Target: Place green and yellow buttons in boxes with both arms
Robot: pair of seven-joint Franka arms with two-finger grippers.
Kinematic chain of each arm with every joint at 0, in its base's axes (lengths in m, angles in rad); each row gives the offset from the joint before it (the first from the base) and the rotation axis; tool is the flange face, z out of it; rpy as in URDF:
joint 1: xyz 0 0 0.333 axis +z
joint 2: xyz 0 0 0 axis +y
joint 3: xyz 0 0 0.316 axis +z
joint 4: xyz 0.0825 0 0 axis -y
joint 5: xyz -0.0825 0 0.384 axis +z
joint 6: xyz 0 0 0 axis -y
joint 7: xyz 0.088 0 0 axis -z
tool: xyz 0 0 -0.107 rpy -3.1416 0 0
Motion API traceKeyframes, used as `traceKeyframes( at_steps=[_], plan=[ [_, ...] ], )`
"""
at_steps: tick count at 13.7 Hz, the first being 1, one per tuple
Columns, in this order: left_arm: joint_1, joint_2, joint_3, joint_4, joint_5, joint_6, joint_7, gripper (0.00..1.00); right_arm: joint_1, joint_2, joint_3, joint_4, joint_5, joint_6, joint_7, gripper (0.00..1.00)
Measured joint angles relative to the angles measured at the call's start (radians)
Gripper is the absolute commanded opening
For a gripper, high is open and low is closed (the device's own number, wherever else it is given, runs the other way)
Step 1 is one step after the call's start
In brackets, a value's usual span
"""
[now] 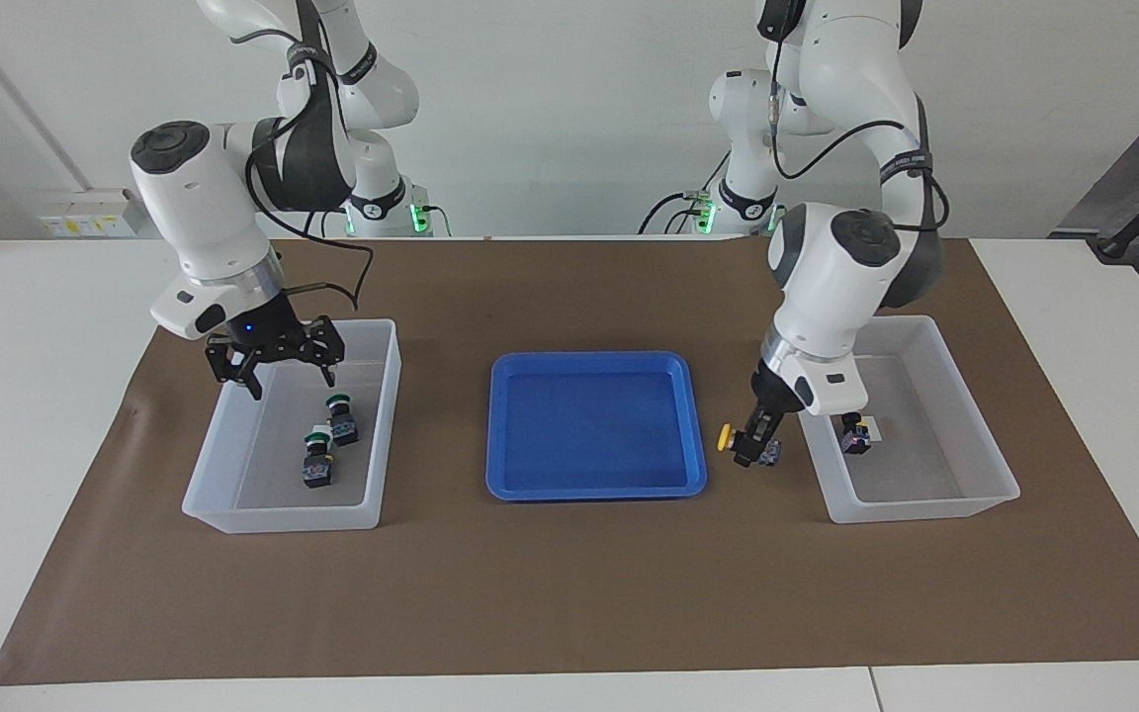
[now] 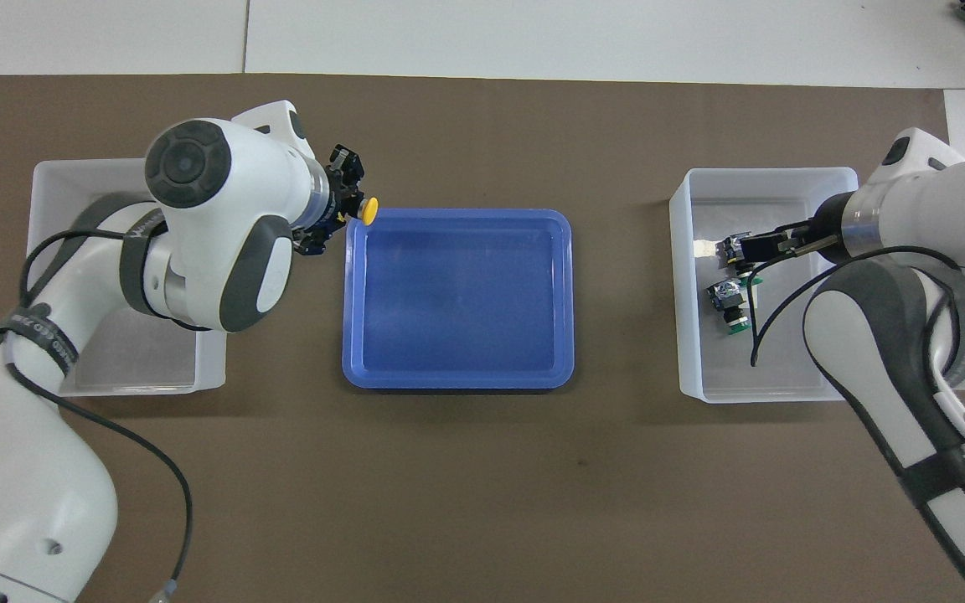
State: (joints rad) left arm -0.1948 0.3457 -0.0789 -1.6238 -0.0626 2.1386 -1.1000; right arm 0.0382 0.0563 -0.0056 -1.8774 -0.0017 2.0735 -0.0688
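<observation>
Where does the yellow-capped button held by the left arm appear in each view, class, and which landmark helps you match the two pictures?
Facing view: the held yellow button hangs in the left end effector, over the brown mat between the blue tray and the clear box at the left arm's end.
Overhead view: the button shows at the tray's corner.
Shared landmark: the blue tray at mid-table.

My facing camera looks from high across the table toward both arms; my overhead camera looks steeply down from their end. Both share the shallow blue plastic tray [image 1: 596, 475] [image 2: 457, 381].
</observation>
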Motion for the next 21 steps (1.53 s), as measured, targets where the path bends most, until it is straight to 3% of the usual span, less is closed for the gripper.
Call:
traceKeyframes(
  at_steps=[3, 8, 11, 16, 17, 18, 19, 21],
  plan=[
    [0.091, -0.01, 0.001, 0.02, -0.002, -0.104, 0.273, 0.0, -0.001, -0.021, 0.001, 0.124, -0.017, -0.203, 0.102, 1.0],
    [0.251, -0.024, 0.007, 0.009, -0.003, -0.183, 0.731, 0.0, -0.031, -0.066, -0.021, 0.307, -0.017, -0.504, 0.12, 1.0],
    [0.338, -0.039, 0.009, -0.046, -0.003, -0.163, 0.969, 0.0, -0.031, -0.097, -0.018, 0.272, -0.017, -0.53, 0.138, 1.0],
    [0.409, -0.077, 0.01, -0.279, -0.003, 0.067, 1.203, 0.0, -0.032, -0.117, -0.014, 0.248, -0.017, -0.526, 0.174, 1.0],
    [0.411, -0.078, 0.01, -0.328, -0.003, 0.118, 1.24, 0.05, -0.033, -0.123, -0.017, 0.253, -0.017, -0.528, 0.161, 1.0],
    [0.413, -0.078, 0.01, -0.37, -0.003, 0.165, 1.274, 0.35, -0.033, -0.129, -0.019, 0.255, -0.017, -0.531, 0.148, 1.0],
    [0.413, -0.078, 0.01, -0.404, -0.003, 0.203, 1.302, 0.73, -0.032, -0.133, -0.019, 0.255, -0.017, -0.533, 0.142, 1.0],
    [0.414, -0.078, 0.01, -0.434, -0.003, 0.231, 1.326, 0.85, -0.032, -0.135, -0.016, 0.255, -0.017, -0.534, 0.139, 1.0]
  ],
)
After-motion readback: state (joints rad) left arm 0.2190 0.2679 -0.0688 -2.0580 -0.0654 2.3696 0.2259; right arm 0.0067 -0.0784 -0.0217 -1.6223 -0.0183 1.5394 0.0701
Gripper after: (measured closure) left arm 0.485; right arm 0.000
